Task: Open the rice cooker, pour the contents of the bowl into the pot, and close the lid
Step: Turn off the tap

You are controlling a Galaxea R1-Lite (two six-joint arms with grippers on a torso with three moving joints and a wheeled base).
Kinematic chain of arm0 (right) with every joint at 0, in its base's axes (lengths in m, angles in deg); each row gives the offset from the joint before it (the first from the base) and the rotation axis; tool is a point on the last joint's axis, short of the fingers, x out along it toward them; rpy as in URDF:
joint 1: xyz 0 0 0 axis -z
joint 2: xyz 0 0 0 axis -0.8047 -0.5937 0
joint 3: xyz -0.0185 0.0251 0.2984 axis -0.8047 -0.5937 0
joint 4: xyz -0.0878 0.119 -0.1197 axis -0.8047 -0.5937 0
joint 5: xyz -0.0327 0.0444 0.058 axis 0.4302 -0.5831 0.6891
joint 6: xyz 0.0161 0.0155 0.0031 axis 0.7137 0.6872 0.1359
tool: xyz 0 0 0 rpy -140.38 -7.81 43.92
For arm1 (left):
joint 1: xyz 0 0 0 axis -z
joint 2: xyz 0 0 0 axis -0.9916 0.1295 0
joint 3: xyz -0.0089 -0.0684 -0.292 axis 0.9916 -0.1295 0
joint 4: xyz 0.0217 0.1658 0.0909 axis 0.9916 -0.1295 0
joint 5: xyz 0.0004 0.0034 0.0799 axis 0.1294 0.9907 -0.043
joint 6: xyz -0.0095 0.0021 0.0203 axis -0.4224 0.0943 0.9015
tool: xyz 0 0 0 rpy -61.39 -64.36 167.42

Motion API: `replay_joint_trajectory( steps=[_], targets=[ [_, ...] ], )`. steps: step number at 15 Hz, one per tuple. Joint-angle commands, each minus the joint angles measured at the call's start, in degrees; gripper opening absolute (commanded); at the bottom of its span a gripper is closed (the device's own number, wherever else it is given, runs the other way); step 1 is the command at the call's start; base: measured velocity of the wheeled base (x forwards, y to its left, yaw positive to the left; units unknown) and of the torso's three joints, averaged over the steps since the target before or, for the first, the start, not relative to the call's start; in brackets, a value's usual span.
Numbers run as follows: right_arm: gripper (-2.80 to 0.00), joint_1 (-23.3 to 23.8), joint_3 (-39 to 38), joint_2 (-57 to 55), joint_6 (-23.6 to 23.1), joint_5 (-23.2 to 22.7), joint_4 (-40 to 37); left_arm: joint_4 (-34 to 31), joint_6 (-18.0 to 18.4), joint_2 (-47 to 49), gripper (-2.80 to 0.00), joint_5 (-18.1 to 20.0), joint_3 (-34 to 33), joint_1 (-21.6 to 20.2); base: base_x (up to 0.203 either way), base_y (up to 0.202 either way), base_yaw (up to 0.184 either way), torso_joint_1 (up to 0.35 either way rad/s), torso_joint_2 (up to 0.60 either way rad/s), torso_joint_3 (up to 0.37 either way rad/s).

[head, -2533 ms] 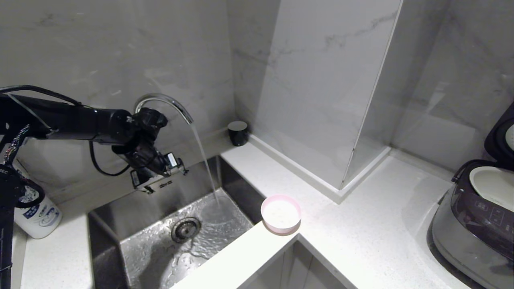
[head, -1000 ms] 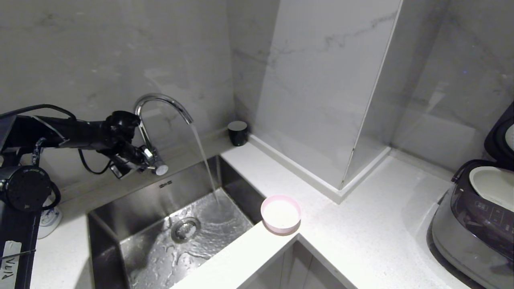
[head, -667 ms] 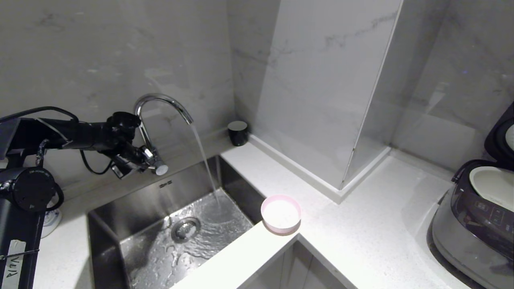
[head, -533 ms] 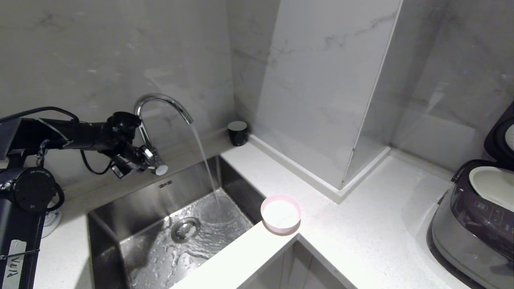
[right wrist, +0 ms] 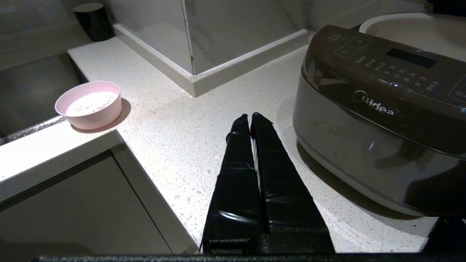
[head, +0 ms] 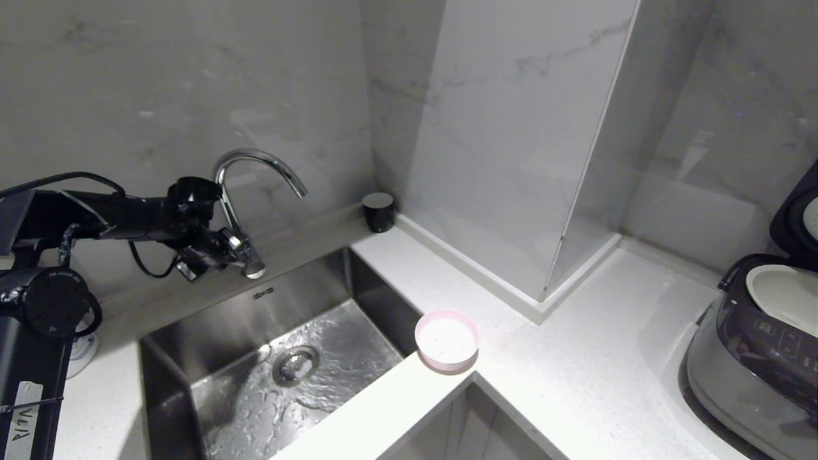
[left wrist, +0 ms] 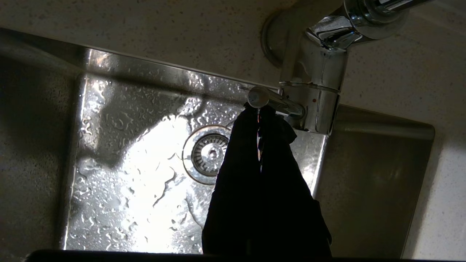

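Observation:
The pale pink bowl (head: 447, 340) with white contents (right wrist: 89, 103) stands on the counter corner beside the sink. At the far right sits the dark rice cooker (head: 757, 348) (right wrist: 378, 105); its lid (head: 794, 214) stands raised and the white pot (head: 785, 295) (right wrist: 413, 27) shows inside. My left gripper (head: 231, 248) (left wrist: 259, 109) is shut, its tips against the faucet's chrome lever (head: 250, 265) (left wrist: 271, 102). No water runs from the spout (head: 262, 163). My right gripper (right wrist: 250, 117) is shut and empty, hovering over the counter between bowl and cooker.
The wet steel sink (head: 192, 358) with its drain (head: 295, 364) (left wrist: 210, 153) lies below the faucet. A black cup (head: 378, 211) (right wrist: 93, 16) stands in the back corner. A marble column base (head: 511, 287) juts onto the counter. A white bottle (head: 80, 342) sits behind my left arm.
The left gripper swung left onto the faucet lever and pushed it down a little. The water stream, running until half a second ago, has stopped. Bowl and cooker have not moved.

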Motion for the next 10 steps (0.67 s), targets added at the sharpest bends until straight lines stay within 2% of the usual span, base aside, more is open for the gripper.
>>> replay_joint_trajectory(
  steps=[1, 6, 10],
  targets=[
    [-2.80, 0.00, 0.00, 0.01, -0.04, 0.01, 0.02, 0.00, -0.26, 0.14, -2.80, -0.22, -0.01, -0.04, 0.000, 0.000, 0.000, 0.000, 0.00, 0.000],
    [-2.80, 0.00, 0.00, 0.01, 0.04, 0.01, 0.02, -1.78, -0.81, -3.16, -2.80, 0.06, -1.27, 0.97, 0.000, 0.000, 0.000, 0.000, 0.00, 0.000],
    [-2.80, 0.00, 0.00, 0.01, 0.04, 0.01, 0.11, -4.14, -1.60, -13.13, -2.80, 2.65, -10.44, 5.21, 0.000, 0.000, 0.000, 0.000, 0.00, 0.000]
  ],
)
